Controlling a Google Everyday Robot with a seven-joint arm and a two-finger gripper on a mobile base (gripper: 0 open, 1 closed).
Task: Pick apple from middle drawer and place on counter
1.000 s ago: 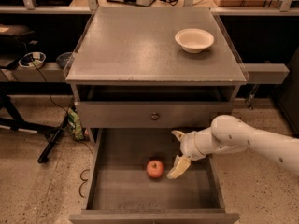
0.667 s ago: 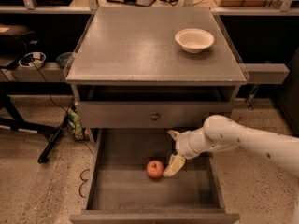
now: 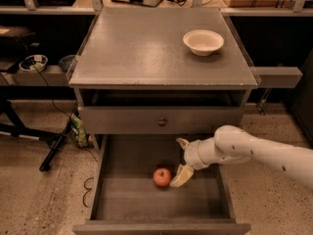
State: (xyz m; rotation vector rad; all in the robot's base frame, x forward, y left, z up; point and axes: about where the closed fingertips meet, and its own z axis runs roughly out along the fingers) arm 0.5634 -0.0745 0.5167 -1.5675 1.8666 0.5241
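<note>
You are seeing the gripper point(image 3: 180, 159) hanging inside the open middle drawer point(image 3: 132, 199) in the lower centre of the frame, with its white arm point(image 3: 264, 153) reaching in from the right edge. Its two fingers are standing spread wide apart and are gripping nothing. The apple point(image 3: 162, 176) is sitting on the drawer's plank floor, just left of the lower finger; you cannot tell whether the two are touching. On the counter point(image 3: 146, 48) above, a white bowl point(image 3: 203, 41) is resting toward the upper right.
</note>
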